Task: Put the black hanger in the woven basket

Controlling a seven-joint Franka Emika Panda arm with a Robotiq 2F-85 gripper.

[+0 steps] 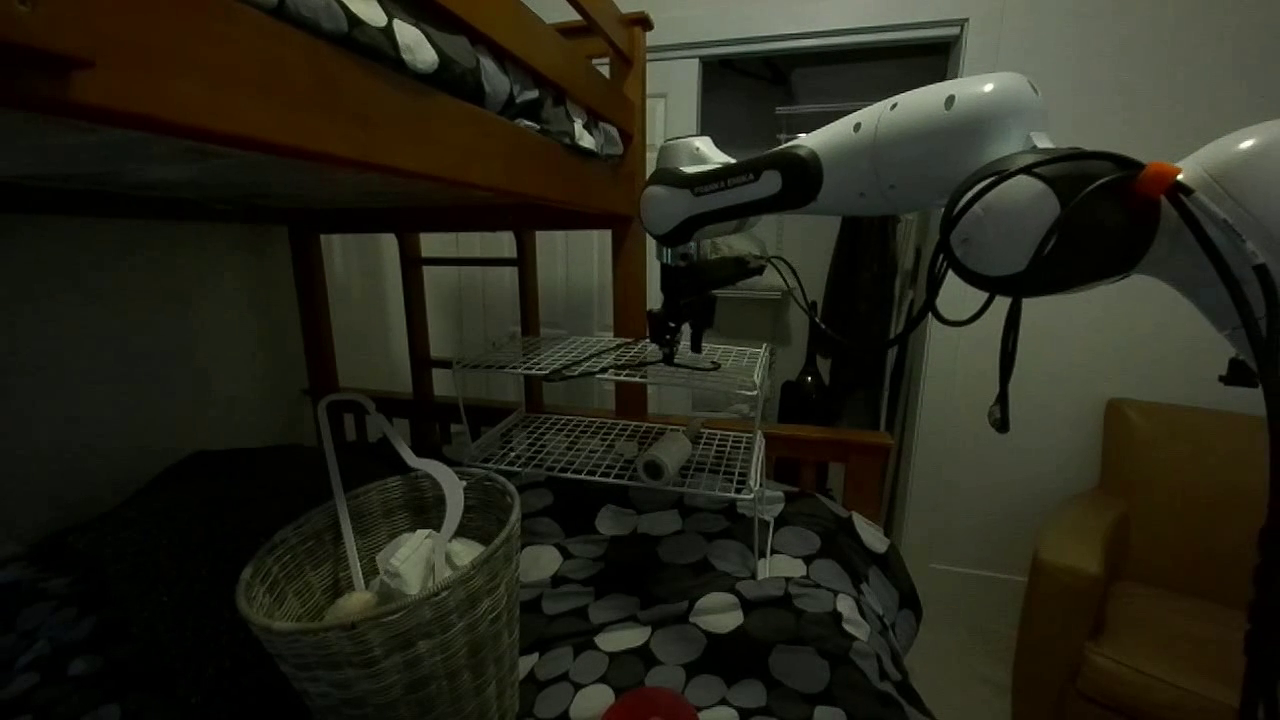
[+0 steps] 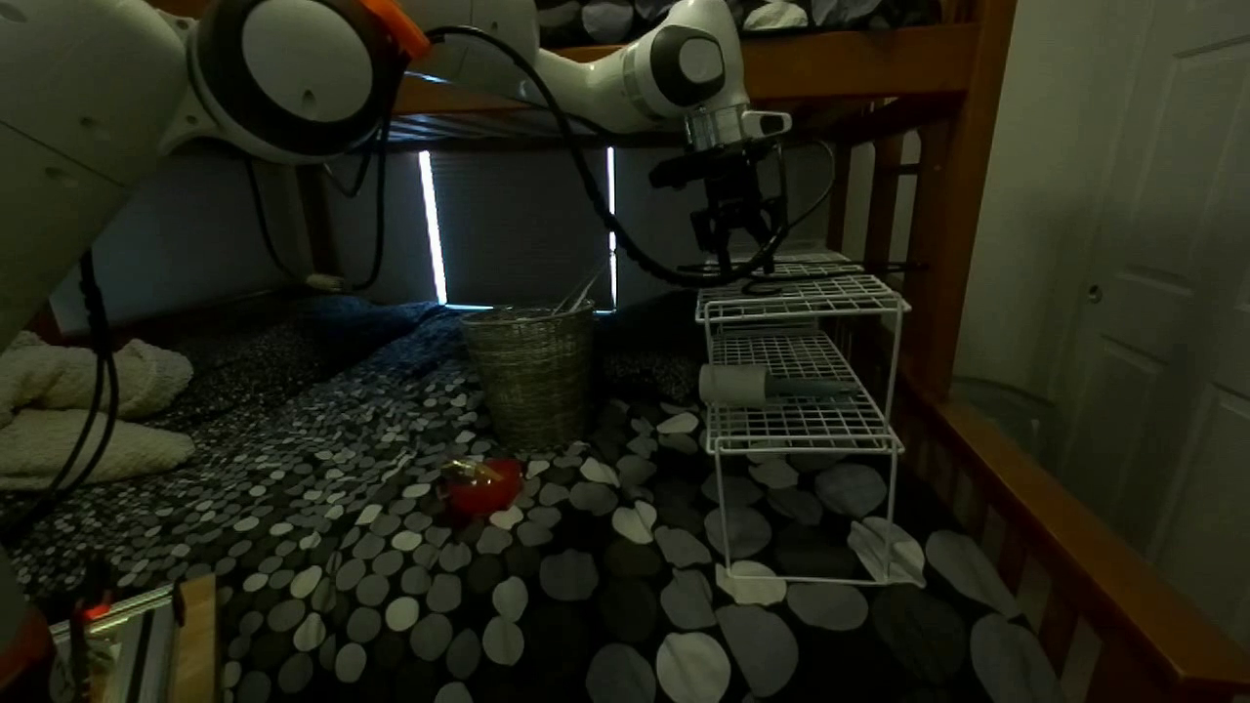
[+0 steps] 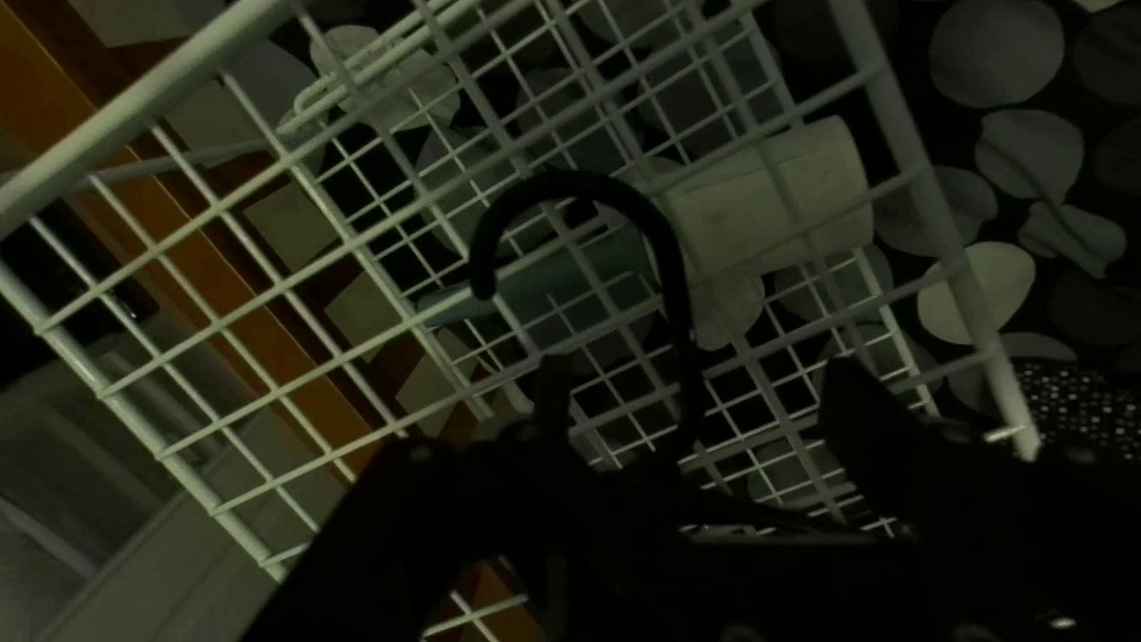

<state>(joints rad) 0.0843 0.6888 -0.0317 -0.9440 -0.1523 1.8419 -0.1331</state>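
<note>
The black hanger (image 1: 700, 367) lies flat on the top shelf of a white wire rack (image 2: 801, 311). Its curved hook (image 3: 680, 303) shows clearly in the wrist view; its body is mostly hidden behind the dark gripper there. My gripper (image 1: 680, 345) points down just over the hanger, also in an exterior view (image 2: 746, 262). In the wrist view the two fingers (image 3: 695, 383) stand apart, with the hanger's neck between them, nearer the left finger. The woven basket (image 1: 420, 660) stands on the bed, also in an exterior view (image 2: 532, 381). It holds a white hanger (image 1: 338, 490) and pale items.
A lint roller (image 2: 732, 385) lies on the rack's lower shelf. A red bowl (image 2: 483, 486) sits on the dotted bedspread near the basket. The upper bunk (image 1: 450, 130) hangs over the basket, and a wooden post (image 1: 630, 290) stands behind the rack.
</note>
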